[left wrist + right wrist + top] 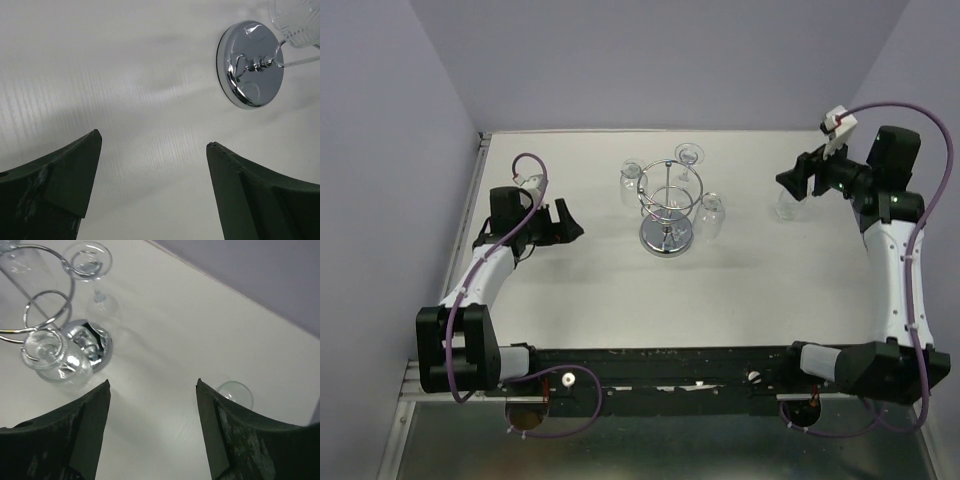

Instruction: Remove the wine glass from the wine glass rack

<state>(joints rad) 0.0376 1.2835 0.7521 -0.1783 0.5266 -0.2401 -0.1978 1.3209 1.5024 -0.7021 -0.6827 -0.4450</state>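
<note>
The chrome wine glass rack stands mid-table on its round shiny base. Three clear wine glasses hang upside down from it: one on the left, one at the back, one on the right. Another wine glass stands on the table just beside my right gripper, which is open and empty. In the right wrist view that glass shows past the right fingertip, off the rack. My left gripper is open and empty, left of the rack, whose base shows in the left wrist view.
The white table is enclosed by lavender walls at the back and both sides. The arms' black mounting rail runs along the near edge.
</note>
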